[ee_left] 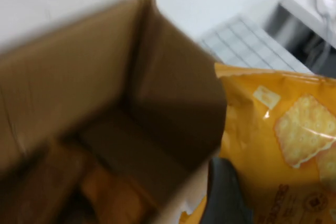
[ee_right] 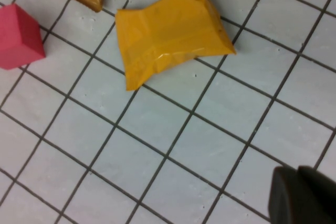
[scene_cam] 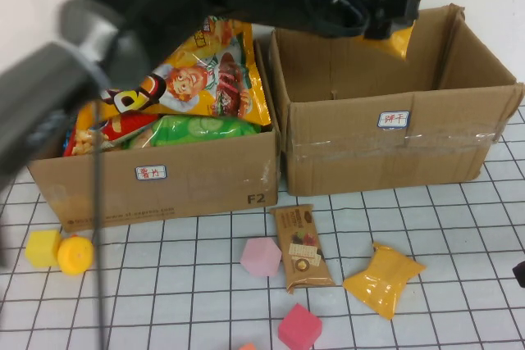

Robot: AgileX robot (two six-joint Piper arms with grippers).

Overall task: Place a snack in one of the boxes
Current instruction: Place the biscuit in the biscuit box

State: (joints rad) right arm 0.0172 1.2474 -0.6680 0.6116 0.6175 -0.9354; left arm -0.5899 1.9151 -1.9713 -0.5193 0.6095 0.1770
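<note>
The left gripper reached across above the right-hand box, clamped on an orange cracker bag that hung over that box's open top near its back wall. From the left wrist, the cracker bag showed a printed square cracker and sat just beside the box's inner corner, not yet resting on the bottom.

The left-hand box was packed with snack bags, among them a large cartoon-printed bag and a green one. Each box carried a small white label on its front.

On the gridded counter in front of the boxes lay a brown wafer packet, a small yellow pouch, a pink block, a red block, and two yellow blocks near the left edge.

The right gripper was closed and empty, low over the counter near the yellow pouch, only just visible at the right edge of the high view.
</note>
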